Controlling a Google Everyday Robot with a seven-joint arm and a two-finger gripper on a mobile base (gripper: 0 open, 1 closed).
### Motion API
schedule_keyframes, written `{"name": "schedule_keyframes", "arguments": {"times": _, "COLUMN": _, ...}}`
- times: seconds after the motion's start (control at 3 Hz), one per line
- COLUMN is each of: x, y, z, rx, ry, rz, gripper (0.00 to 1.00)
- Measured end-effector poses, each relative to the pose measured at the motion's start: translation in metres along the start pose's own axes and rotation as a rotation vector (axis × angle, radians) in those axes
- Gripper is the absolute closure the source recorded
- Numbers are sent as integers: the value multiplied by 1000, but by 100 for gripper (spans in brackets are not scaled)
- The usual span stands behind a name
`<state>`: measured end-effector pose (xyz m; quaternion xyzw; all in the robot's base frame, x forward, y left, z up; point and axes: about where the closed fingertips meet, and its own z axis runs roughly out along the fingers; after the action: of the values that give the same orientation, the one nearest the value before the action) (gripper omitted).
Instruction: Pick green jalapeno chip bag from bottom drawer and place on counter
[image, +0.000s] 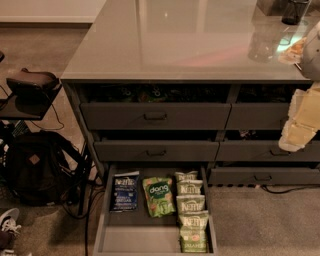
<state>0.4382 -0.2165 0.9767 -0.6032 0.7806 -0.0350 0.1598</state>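
The bottom drawer (131, 235) is pulled open at the lower middle. Along its right side lies an overlapping column of several light-green Kettle jalapeno chip bags; the nearest one (193, 239) shows the "JALAPENO" lettering. A brighter green "dong" bag (158, 196) and a dark blue Kettle bag (124, 192) lie to their left. The glossy grey counter (185, 40) fills the top of the view. My gripper (298, 131) hangs at the right edge, in front of the right-hand drawers, above and well to the right of the open drawer, with nothing visibly in it.
Closed grey drawers with bar handles (155, 116) stack above the open one. A dark cup (295, 11) and other items stand on the counter's far right corner. A black backpack (35, 170), cables and a shoe (7, 220) lie on the carpet at left, below a side table (30, 85).
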Motion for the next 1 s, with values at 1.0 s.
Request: {"name": "schedule_keyframes", "arguments": {"times": 1.0, "x": 2, "y": 52, "z": 107, "rx": -121, "ry": -121, "rz": 117, "gripper": 0}}
